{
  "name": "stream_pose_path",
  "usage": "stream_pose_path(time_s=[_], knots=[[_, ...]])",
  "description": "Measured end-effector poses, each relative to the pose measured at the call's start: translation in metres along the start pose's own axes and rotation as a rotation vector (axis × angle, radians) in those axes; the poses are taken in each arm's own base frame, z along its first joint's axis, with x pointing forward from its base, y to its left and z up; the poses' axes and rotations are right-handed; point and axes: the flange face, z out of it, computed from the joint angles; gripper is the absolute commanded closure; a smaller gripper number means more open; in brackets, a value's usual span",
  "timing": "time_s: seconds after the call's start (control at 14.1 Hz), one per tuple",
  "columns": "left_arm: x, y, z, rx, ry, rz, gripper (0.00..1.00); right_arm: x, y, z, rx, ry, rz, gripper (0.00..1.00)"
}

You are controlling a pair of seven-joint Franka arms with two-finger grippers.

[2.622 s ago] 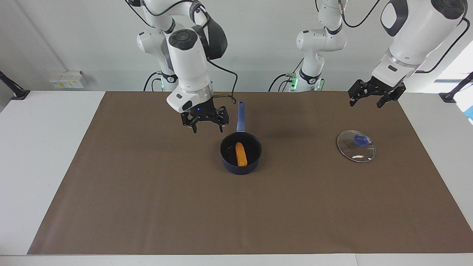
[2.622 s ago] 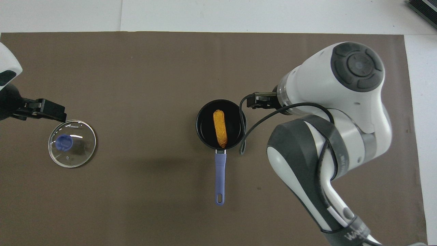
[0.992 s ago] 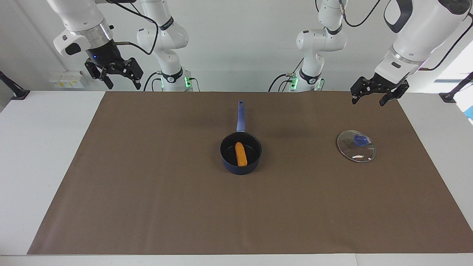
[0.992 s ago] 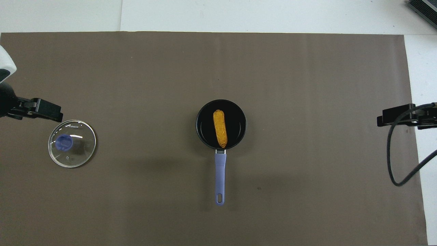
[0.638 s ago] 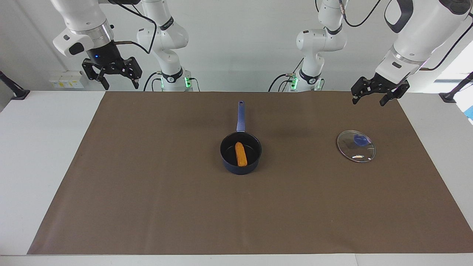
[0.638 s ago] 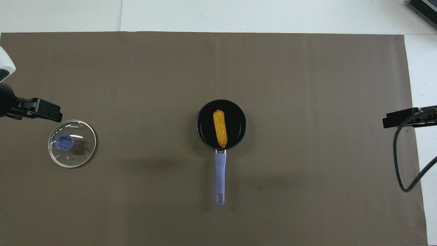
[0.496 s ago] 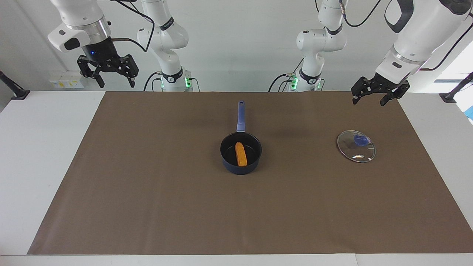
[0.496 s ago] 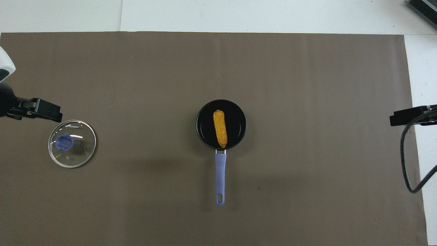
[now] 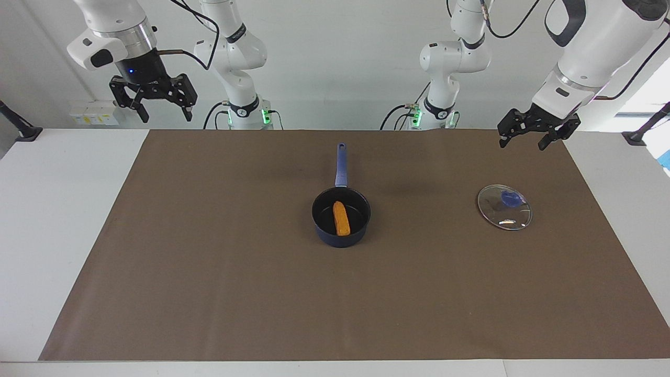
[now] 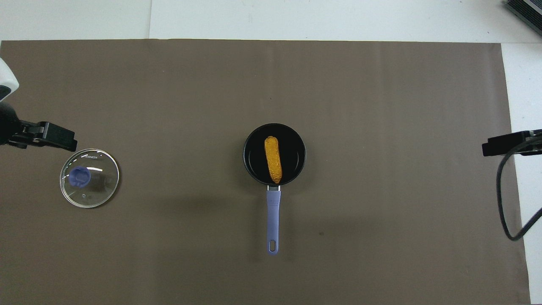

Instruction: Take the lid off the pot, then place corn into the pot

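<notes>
I read the right tool (image 9: 153, 100) as withdrawn from the pot (image 9: 341, 218) to its own worktop end, both it and the left tool (image 9: 538, 134) spread and empty, corn (image 9: 341, 218) in the pot, lid (image 9: 504, 207) set aside: task complete.

Orange corn (image 9: 341, 218) inside navy pot (image 9: 323, 229); glass lid (image 9: 504, 207) flat, well apart.

Open mat (image 9: 209, 262) all around pot (image 9: 341, 217) and lid (image 9: 504, 207), well apart.
</notes>
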Motion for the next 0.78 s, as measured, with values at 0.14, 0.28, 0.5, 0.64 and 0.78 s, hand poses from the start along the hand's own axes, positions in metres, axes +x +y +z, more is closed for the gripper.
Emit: stream_pose_path(time_s=[0.14,0.28,0.5,0.64,0.78], knots=[[0.0,0.0,0.0,0.0,0.0,0.0,0.0,-0.0034,0.0001,0.0001,0.001,-0.024,0.001,0.0],[0.0,0.0,0.0,0.0,0.0,0.0,0.0,-0.0037,0.0009,0.0002,0.001,-0.027,0.002,0.0],[0.0,0.0,0.0,0.0,0.0,0.0,0.0,-0.0037,0.001,0.0002,0.001,-0.027,0.002,0.0],[0.0,0.0,0.0,0.0,0.0,0.0,0.0,-0.0037,0.0009,0.0002,0.001,-0.027,0.002,0.0],[0.0,0.0,0.0,0.0,0.0,0.0,0.0,-0.0037,0.0004,0.0002,0.001,-0.027,0.001,0.0]])
